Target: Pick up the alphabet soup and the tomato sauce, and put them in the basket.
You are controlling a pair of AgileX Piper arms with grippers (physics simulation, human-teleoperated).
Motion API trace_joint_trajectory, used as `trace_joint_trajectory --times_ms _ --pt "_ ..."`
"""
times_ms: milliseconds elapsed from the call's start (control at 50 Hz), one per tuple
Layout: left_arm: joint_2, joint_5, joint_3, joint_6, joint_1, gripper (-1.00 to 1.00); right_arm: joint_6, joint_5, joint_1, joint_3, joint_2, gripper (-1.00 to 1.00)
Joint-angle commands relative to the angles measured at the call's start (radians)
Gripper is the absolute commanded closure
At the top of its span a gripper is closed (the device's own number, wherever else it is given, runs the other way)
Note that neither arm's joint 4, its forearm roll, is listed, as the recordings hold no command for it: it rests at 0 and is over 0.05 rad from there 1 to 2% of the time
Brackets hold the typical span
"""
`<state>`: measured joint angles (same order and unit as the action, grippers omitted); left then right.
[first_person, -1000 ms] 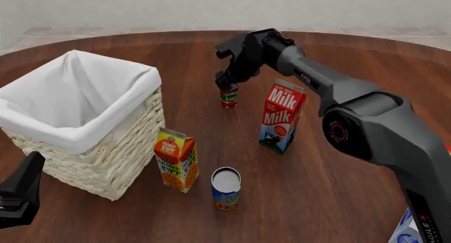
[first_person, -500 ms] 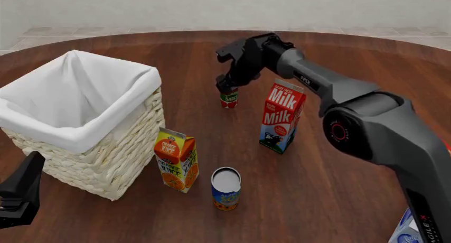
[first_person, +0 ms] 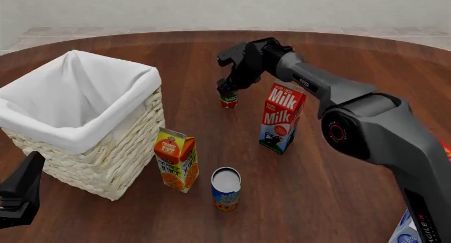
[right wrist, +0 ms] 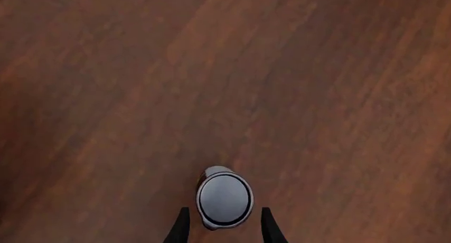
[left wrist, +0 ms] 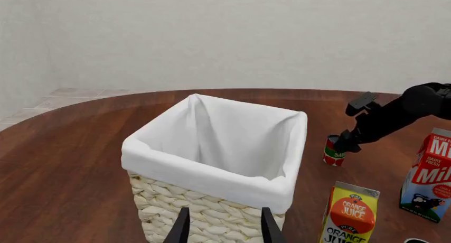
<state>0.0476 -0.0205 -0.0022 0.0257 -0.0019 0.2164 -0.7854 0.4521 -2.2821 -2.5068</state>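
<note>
Tomato sauce [first_person: 229, 100] stands upper centre of front view, under right gripper [first_person: 227, 87]; jaws spread, holding nothing, straddling the can top. Lower squarely, close below rim. Basket [first_person: 105, 164] sits left.

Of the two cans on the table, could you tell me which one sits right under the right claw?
The tomato sauce, the slim red-and-green can beside the milk carton; the wider blue alphabet soup stands apart.

Over the last second the right gripper [first_person: 227, 88] has come down slightly toward the tomato sauce [first_person: 228, 100], fingertips now at the can's rim (earlier they were higher).
</note>
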Motion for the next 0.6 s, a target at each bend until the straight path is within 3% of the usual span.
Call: trace_joint_trajectory --times_ms 20,460,480,600 --pt "0.000 0.000 0.000 0.000 0.000 -1.00 0.001 -0.048 -0.001 -0.097 -0.055 -1.00" --pt "0.000 0.000 0.000 0.000 0.000 -1.00 -0.008 -0.059 0.005 -0.123 -0.082 -1.00" --pt "0.000 0.000 0.000 0.000 0.000 -1.00 -0.008 -0.059 0.005 -0.124 -0.082 1.00" --pt "0.000 0.000 0.000 0.000 0.000 -1.00 -0.007 -0.054 0.007 -0.114 -0.076 1.00"
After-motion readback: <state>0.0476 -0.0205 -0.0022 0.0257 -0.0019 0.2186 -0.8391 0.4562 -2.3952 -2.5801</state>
